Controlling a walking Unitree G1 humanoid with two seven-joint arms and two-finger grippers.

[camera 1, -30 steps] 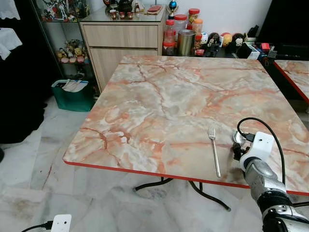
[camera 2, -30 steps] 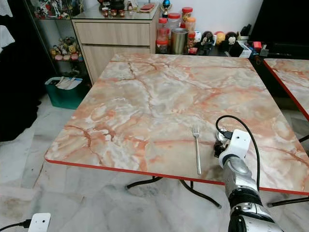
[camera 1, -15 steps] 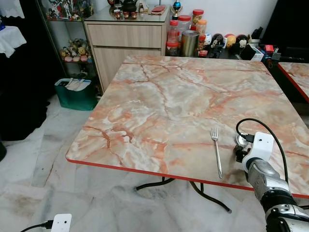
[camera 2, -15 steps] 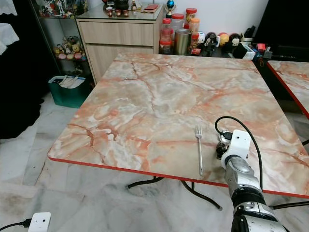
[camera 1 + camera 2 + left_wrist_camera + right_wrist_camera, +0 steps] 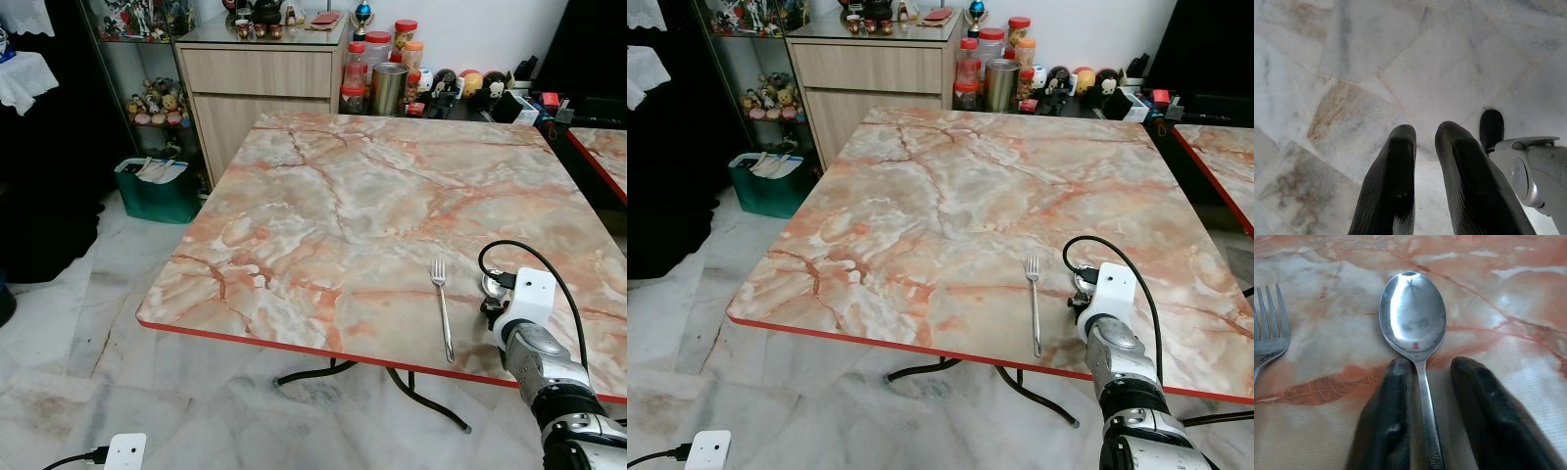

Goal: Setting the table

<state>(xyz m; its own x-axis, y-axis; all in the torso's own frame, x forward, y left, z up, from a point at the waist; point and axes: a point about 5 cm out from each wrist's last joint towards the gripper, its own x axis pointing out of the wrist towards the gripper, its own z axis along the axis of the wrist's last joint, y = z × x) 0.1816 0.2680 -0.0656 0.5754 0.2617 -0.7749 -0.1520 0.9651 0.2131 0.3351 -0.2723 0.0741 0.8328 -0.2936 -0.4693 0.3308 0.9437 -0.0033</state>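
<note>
Resting on the table (image 5: 323,196) near its front edge, the spoon (image 5: 1414,328) is lying bowl-up just right of the fork (image 5: 442,308), the two handles running roughly parallel as a place setting wants. The right gripper (image 5: 1422,382) is straddling the spoon's handle, fingers (image 5: 1386,431) spread slightly to either side; one is touching or nearly touching the handle, the other standing clear (so probably a release, not a pinch). The left gripper (image 5: 1425,142) is hanging idle over the floor (image 5: 1352,58), its fingers a narrow gap apart.
</note>
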